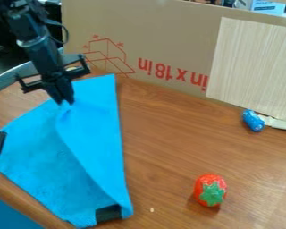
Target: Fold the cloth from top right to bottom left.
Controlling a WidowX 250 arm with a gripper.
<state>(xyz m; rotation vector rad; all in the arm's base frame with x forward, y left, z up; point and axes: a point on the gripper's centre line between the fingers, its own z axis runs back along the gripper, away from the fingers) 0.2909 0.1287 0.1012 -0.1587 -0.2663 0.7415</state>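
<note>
Wooden table; one blue cloth, peaked where one gripper pinches it; one toy strawberry.

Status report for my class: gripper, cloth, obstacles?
Gripper shut on blue cloth. Cloth partly folded, fold unfinished. Toy strawberry off the cloth, likely no obstacle.

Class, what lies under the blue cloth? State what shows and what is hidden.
Wood-grain tabletop shows along the right edge of the blue cloth, so it likely continues beneath. Anything else under there is covered.
</note>
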